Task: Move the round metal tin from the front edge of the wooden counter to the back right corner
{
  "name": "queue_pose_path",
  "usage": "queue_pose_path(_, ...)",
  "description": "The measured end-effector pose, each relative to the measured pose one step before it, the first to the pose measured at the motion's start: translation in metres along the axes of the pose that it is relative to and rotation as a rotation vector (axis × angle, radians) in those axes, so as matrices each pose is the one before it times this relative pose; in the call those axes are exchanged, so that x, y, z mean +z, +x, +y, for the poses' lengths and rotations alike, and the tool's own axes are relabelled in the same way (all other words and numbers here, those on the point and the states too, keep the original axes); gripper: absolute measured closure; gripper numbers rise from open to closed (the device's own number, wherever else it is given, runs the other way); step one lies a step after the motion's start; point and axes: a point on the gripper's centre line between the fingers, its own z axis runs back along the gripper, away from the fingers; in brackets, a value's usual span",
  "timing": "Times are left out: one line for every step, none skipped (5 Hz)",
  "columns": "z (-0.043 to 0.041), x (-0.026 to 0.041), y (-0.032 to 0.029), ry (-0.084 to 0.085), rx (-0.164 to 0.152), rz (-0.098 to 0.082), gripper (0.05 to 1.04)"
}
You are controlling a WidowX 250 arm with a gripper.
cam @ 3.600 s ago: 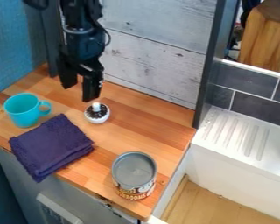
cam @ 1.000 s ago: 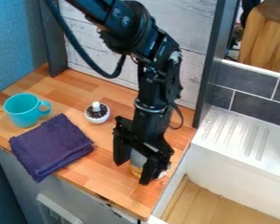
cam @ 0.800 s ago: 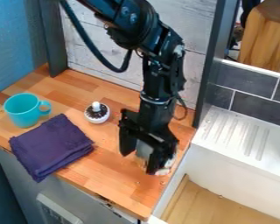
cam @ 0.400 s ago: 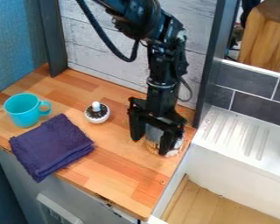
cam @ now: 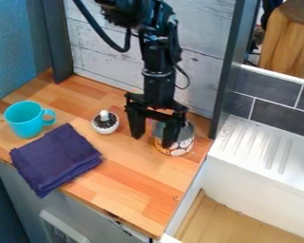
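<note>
A wooden counter (cam: 129, 192) is stretching from the foreground toward the back, with a folded dark purple cloth (cam: 56, 159) lying near its front left edge. Farther in, a grey-topped can with a patterned label (cam: 182, 146) is standing near the counter's right edge. The black gripper (cam: 152, 141) is hanging down at the can's left side, its two fingers spreading apart and gripping nothing; one is overlapping the can from this viewpoint, and whether they are touching cannot be told. To the left, a small white bowl with dark contents (cam: 106, 129) is sitting near a turquoise mug (cam: 25, 122). Behind, a pale plank wall (cam: 206, 78) is rising.
</note>
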Motion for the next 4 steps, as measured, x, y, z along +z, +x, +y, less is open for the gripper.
queue_pose_path(0.00142, 0.00316, -0.01055, 0.0056, -0.0248, 0.0031, 0.083)
queue_pose_path(0.01188, 0.02630, -0.02563, 0.0883, -0.0547, -0.0084, 0.083)
queue_pose_path(0.01830, -0.00171, -0.02928, 0.0821, -0.0504, 0.0285, 0.083)
queue_pose_path(0.04161, 0.00534, -0.01900, -0.0155, 0.0185, -0.0781, 0.083)
